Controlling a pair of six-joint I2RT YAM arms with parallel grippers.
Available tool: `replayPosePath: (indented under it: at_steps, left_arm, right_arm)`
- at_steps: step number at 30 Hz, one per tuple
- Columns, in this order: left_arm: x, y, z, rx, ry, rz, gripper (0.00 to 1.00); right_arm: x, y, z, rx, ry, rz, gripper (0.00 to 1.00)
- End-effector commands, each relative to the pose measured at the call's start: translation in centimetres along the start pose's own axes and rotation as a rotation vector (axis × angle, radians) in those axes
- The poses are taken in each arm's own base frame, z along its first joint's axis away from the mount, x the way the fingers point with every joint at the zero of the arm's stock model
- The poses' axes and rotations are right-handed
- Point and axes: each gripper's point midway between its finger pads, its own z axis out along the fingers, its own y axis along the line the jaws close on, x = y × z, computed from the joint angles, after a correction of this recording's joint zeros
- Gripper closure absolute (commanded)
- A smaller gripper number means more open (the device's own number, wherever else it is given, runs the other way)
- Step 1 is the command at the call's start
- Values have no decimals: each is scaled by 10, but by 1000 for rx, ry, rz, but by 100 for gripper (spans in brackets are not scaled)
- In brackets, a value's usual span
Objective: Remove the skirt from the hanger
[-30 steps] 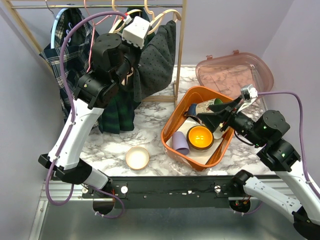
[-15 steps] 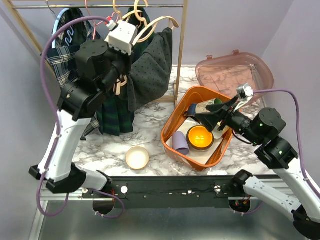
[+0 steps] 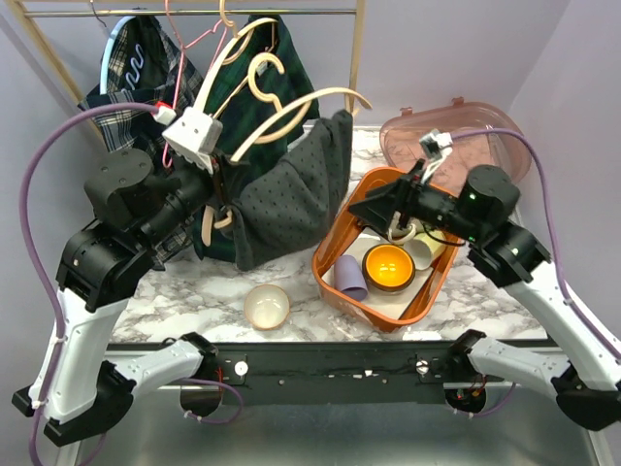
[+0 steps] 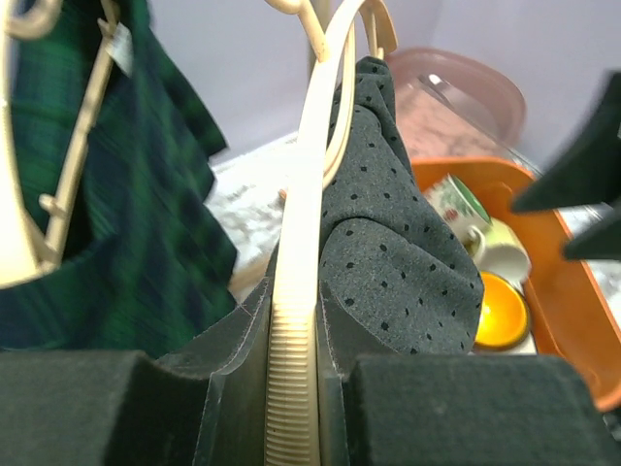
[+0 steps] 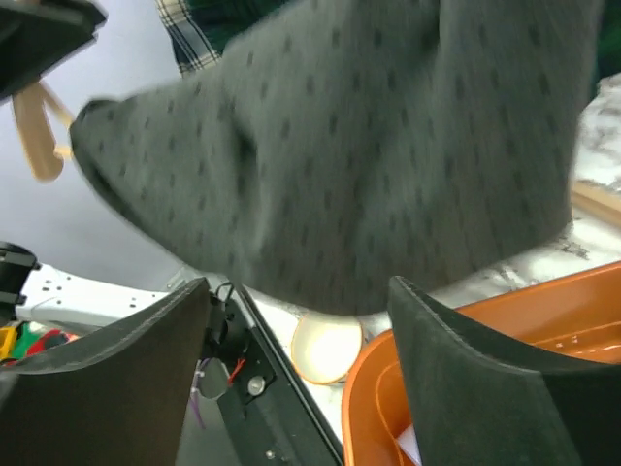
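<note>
The grey dotted skirt (image 3: 291, 199) hangs from a cream hanger (image 3: 291, 112) that is off the rail, held high over the table's left centre. My left gripper (image 3: 218, 199) is shut on the hanger's ribbed arm (image 4: 291, 369), with the skirt (image 4: 408, 262) draped just right of it. My right gripper (image 3: 364, 209) is open and empty, just right of the skirt's lower edge, above the orange tub's left rim. In the right wrist view the skirt (image 5: 369, 146) fills the space beyond the open fingers (image 5: 456, 359).
A clothes rail (image 3: 194, 12) at the back holds a dark green plaid garment (image 3: 262, 58) and a checked one (image 3: 121, 78). An orange tub (image 3: 335, 277) with cups and an orange bowl (image 3: 388, 267) sits at the right. A pink lid (image 3: 456, 141) lies behind it. A small cream bowl (image 3: 266, 306) is in front.
My left arm has pulled the hanger and skirt off the rail, down and toward the front. My right gripper has moved left to the skirt's edge.
</note>
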Motion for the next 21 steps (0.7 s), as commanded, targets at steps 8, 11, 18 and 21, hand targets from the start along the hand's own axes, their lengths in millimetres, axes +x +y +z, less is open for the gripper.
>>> replayPosePath:
  at_steps: [8, 11, 18, 21]
  left_arm:
    - [-13, -14, -9, 72, -158, -76, 100]
    - [-15, -17, -11, 87, -183, -94, 100]
    - [-26, -11, -20, 55, -238, -136, 100]
    - [-33, -13, -26, 74, -277, -156, 100]
  right_arm:
    - [24, 39, 68, -89, 131, 51, 11]
    - [32, 28, 79, -19, 147, 41, 15]
    - [43, 6, 88, 80, 142, 7, 14]
    - [47, 6, 92, 82, 163, -10, 16]
